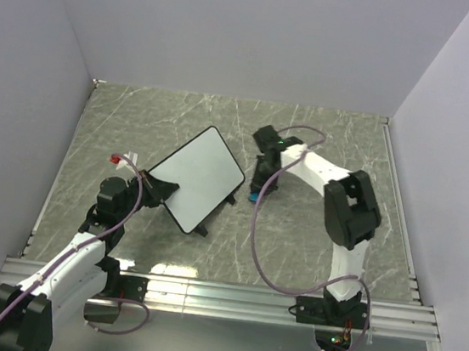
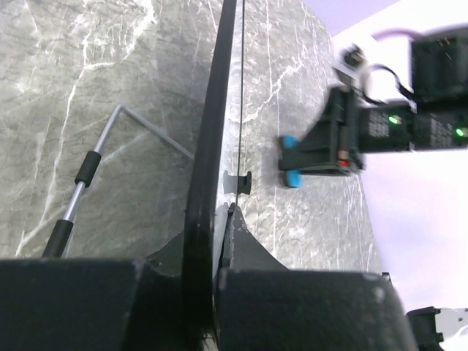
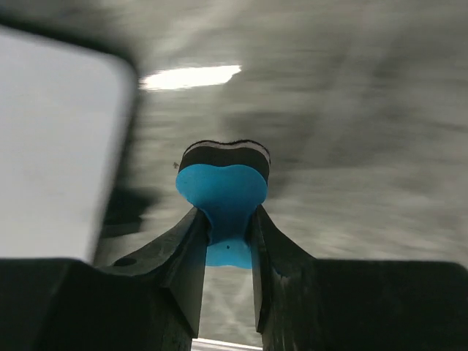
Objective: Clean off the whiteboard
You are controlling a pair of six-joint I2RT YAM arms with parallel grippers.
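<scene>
- Left gripper [image 1: 161, 190] is clamped on the 8 o'clock edge of the tilted whiteboard [image 1: 196, 175] at mid-table.
- Right gripper [image 1: 255, 193] pinches a blue eraser [image 3: 223, 191] just off the board's 3 o'clock edge.
- Best move, probably: set the pad down on the table and let go.
- Open table [image 1: 332, 145] lies at 12 and 3 o'clock.

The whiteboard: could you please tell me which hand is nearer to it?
Left. The left hand grips the whiteboard; the right hand, holding the blue eraser, sits apart beside it.
</scene>
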